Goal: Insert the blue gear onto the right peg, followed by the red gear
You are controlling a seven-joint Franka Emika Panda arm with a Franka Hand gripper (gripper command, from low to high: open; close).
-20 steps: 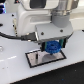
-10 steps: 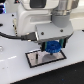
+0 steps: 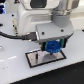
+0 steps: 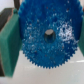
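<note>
In the exterior view my gripper (image 3: 53,48) is shut on the blue gear (image 3: 53,48) and holds it low over the right part of the grey plate with the black border (image 3: 37,59). In the wrist view the blue gear (image 4: 49,35) fills most of the picture, held between green fingers (image 4: 9,45). A dark round peg tip (image 4: 49,33) shows in the gear's centre hole. A dark peg can be made out on the left part of the plate in the exterior view. The red gear is out of view.
The plate lies on a white table (image 3: 15,72). The arm's white body (image 3: 30,20) and a black cable (image 3: 12,36) hang above the plate's far side.
</note>
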